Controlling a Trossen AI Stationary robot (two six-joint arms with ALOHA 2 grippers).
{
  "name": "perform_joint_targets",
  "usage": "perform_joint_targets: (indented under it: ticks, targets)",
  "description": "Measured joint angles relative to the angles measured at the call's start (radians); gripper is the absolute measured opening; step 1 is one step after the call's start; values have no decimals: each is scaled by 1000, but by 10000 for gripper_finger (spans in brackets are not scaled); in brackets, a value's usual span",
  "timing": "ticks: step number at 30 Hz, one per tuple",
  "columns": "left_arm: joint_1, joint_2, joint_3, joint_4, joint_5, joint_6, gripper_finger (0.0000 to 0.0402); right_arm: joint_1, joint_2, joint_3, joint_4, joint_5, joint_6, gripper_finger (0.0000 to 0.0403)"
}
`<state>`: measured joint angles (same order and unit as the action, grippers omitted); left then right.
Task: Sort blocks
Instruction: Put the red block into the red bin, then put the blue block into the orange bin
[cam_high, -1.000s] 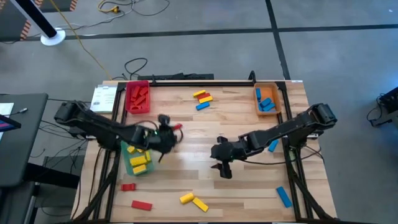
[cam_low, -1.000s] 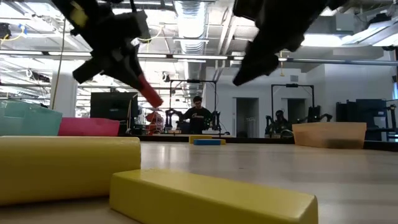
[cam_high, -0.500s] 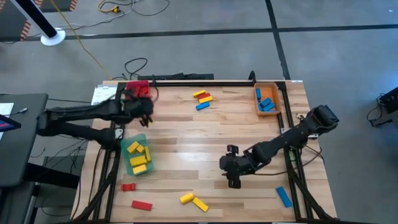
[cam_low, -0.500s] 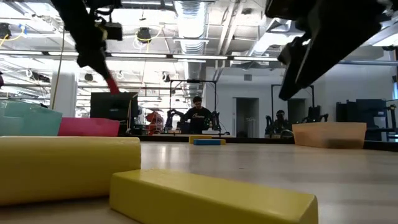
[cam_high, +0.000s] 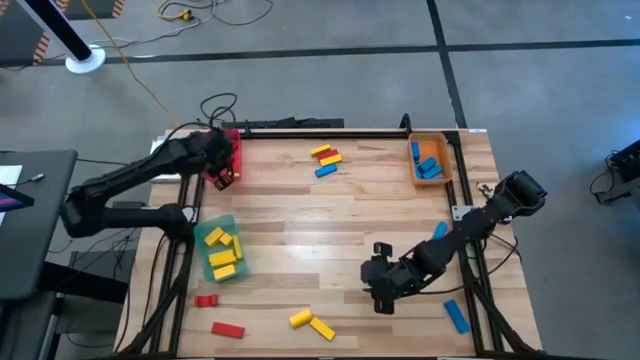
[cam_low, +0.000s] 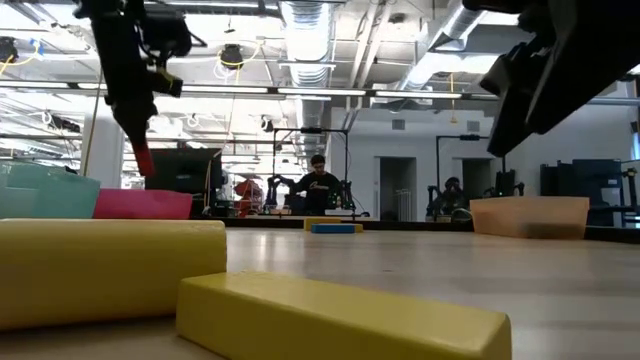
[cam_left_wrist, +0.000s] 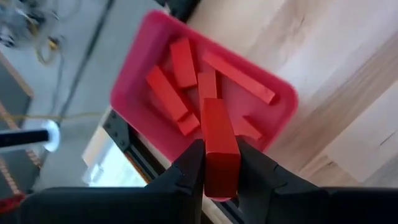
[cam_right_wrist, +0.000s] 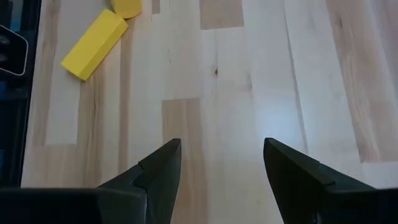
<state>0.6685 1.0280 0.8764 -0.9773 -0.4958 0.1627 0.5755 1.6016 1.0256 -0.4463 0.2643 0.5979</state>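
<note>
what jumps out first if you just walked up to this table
The left gripper hangs over the red tray at the table's far left corner, jaws shut on a red block. Next, the right gripper, jaws open and empty, sits low over bare wood near two yellow blocks at the near edge.

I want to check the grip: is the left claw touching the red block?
Touching. The left wrist view shows the left claw with both fingers pressed against the red block above the red tray.
</note>
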Motion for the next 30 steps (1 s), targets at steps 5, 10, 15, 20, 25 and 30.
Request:
perform_joint_targets:
  ticks: [5, 10, 15, 20, 25, 30]
  targets:
    - [93, 75, 0, 5, 108, 44, 67, 34, 0, 0, -13, 12, 48, 239]
    - [151, 150, 0, 33, 160, 77, 70, 74, 0, 0, -31, 42, 100, 239]
    - [173, 179, 0, 94, 170, 106, 74, 113, 0, 0, -79, 54, 172, 239]
    - [172, 176, 0, 154, 182, 117, 101, 145, 0, 0, -136, 54, 248, 239]
    - [172, 176, 0, 163, 181, 130, 144, 165, 0, 0, -203, 54, 332, 239]
    - [172, 176, 0, 166, 163, 130, 181, 194, 0, 0, -266, 52, 420, 239]
